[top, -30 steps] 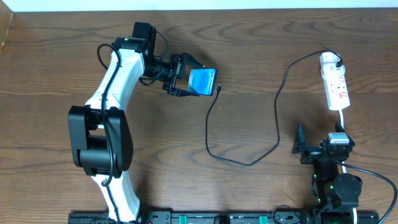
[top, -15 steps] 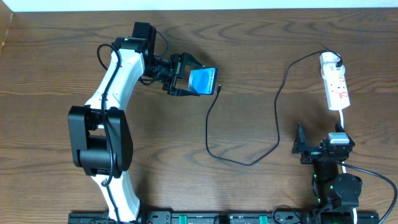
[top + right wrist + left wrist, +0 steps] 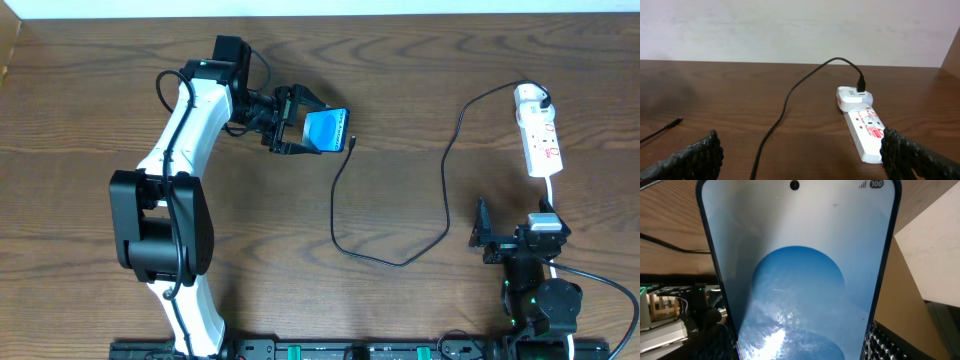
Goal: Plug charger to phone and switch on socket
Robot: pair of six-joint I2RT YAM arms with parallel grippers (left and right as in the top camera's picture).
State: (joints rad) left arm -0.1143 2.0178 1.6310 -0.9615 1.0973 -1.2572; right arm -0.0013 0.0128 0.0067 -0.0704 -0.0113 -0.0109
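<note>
- From above, the left jaws held the phone (image 3: 326, 130) by its sides, near the far side of the desk (image 3: 420, 60). The tip of the charger (image 3: 445, 185) lay just beside the phone. The socket (image 3: 541, 140) lay well apart from them, over on the right.
- In the left wrist view, the phone's blue screen filled the middle of the picture. The jaws pressed on its two long edges.
- In the right wrist view, the right jaws stood wide with nothing in them. The charger ran from the white plug (image 3: 852, 97) at the end of the socket and across the desk. Its loose tip lay on the wood at the left.
</note>
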